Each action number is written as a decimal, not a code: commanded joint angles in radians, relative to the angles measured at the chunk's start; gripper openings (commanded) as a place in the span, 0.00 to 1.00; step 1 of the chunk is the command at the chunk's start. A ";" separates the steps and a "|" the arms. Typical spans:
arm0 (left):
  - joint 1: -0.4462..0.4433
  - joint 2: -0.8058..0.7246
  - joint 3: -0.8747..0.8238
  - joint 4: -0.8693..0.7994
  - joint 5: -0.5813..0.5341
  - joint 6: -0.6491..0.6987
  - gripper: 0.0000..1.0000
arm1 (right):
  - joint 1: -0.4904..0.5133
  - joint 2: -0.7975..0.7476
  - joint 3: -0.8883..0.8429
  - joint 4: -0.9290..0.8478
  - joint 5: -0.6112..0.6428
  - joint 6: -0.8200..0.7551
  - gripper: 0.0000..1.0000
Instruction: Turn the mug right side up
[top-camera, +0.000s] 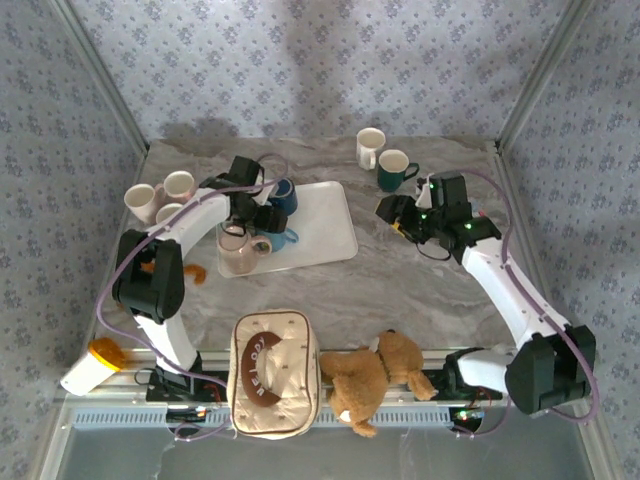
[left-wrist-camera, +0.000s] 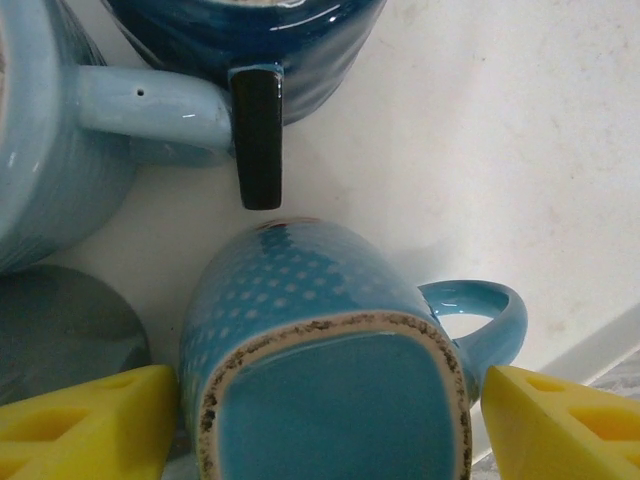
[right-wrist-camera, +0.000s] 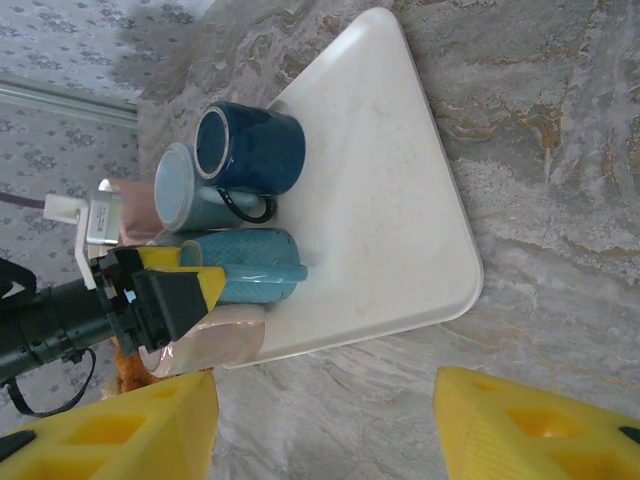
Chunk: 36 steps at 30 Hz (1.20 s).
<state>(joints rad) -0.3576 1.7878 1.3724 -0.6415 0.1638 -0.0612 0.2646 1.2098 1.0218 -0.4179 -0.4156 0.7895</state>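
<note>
Top view: the left gripper (top-camera: 262, 222) is down at the left edge of the tray (top-camera: 330, 215), where the teal mug (top-camera: 282, 240) stands upside down. Left wrist: yellow fingers (left-wrist-camera: 90, 425) stand apart astride its base (gap on the handle side). We judge grasping in hand; next, close and tip upright. Right wrist: the right gripper (right-wrist-camera: 325, 425) is wide and empty; the tray also carries a dark blue mug (right-wrist-camera: 255, 145) and a pale blue mug (right-wrist-camera: 185, 195).

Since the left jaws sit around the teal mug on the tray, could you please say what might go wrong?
The teal mug stands upside down beside the light blue mug and dark blue mug; swinging it upright could knock them. The left gripper straddles its base with the handle near one jaw; closing might pinch it and twist the mug.
</note>
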 joint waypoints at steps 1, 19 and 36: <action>-0.009 0.011 0.008 -0.019 0.011 -0.003 0.79 | 0.002 -0.047 -0.042 0.002 0.015 -0.011 0.61; -0.028 0.057 0.010 -0.014 0.080 -0.017 0.62 | -0.008 -0.140 -0.122 0.056 0.042 0.001 0.61; -0.031 -0.149 0.008 -0.013 0.167 -0.111 0.52 | -0.013 -0.173 -0.130 0.095 0.010 -0.012 0.61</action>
<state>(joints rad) -0.3828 1.7424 1.3674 -0.6521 0.2676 -0.1284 0.2558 1.0595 0.8997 -0.3511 -0.3843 0.7784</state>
